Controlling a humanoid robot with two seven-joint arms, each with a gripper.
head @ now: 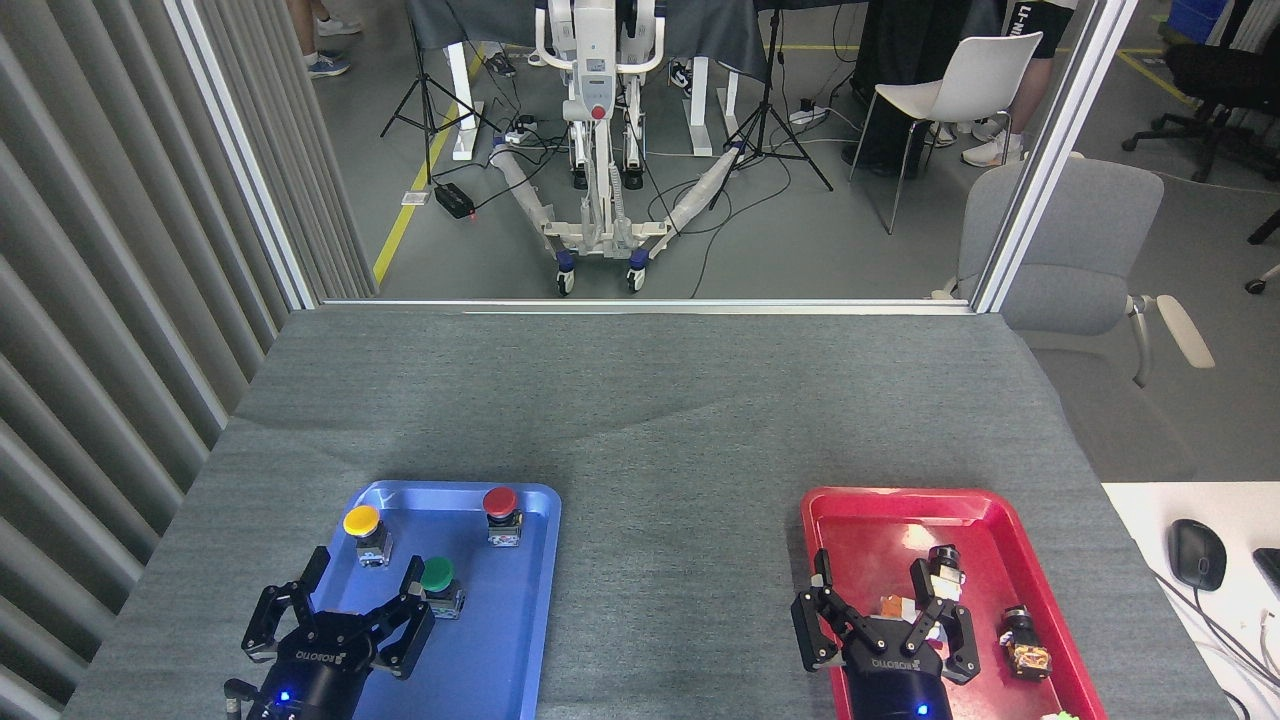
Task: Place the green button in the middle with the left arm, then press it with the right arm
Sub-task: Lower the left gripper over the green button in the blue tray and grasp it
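Grey counter [640,420] bearing blue tray [520,640]: green button [438,577] sitting beside open left hand [345,585]; right hand [875,600] hovering open.

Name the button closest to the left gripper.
The green button, beside the left gripper; the yellow button and red button sit farther back.

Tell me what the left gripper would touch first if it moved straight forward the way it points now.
Probably the yellow button: the left gripper points up the blue tray toward it. The green button sits just beside its right fingers, so depth is uncertain.
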